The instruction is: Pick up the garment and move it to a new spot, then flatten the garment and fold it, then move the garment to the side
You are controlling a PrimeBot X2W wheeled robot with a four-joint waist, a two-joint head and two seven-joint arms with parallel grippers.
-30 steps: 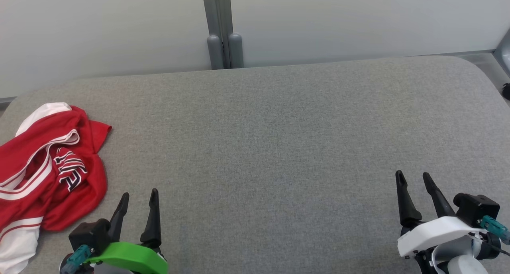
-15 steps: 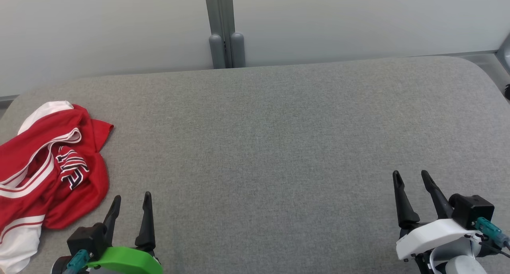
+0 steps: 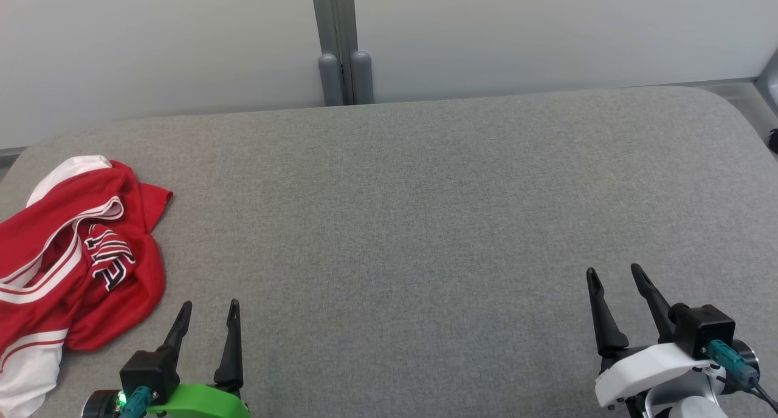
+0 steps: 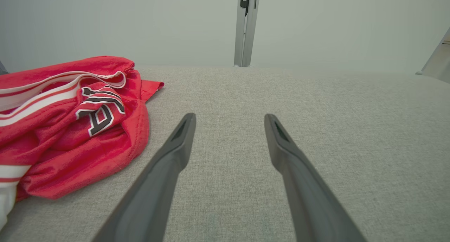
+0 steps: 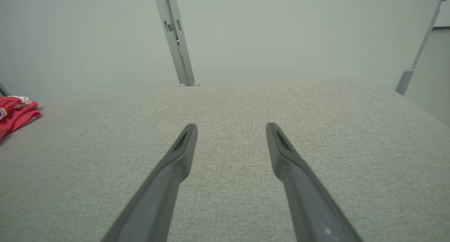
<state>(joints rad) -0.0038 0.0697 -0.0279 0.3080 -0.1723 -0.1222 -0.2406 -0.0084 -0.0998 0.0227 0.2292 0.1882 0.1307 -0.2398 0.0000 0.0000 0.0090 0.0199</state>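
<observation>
garment (image 3: 79,254) is a red jersey, crumpled in a heap at the far left edge of the tabletop (image 3: 425,193), running out of the head view at the left and bottom. Red body, white bands with thin red stripes along the trim, white panels at the top and at the lower end, dark block lettering with a white outline on one fold (can't read it, creased and turned sideways). One red corner pokes out toward the middle of the tabletop at the heap's upper right. Not flattened, not folded

left gripper (image 3: 209,304) is at the near left, just right of the heap's near end, fingers spread apart and holding nothing. In the left wrist view the jersey lies left of the left finger, close but apart from it

right gripper (image 3: 614,270) is at the near right, well apart from the jersey, fingers also spread and empty, bare grey fabric between them

tabletop is grey woven cloth with rounded far corners; pale wall panels (image 3: 547,29) and a grey post (image 3: 340,41) stand behind it
</observation>
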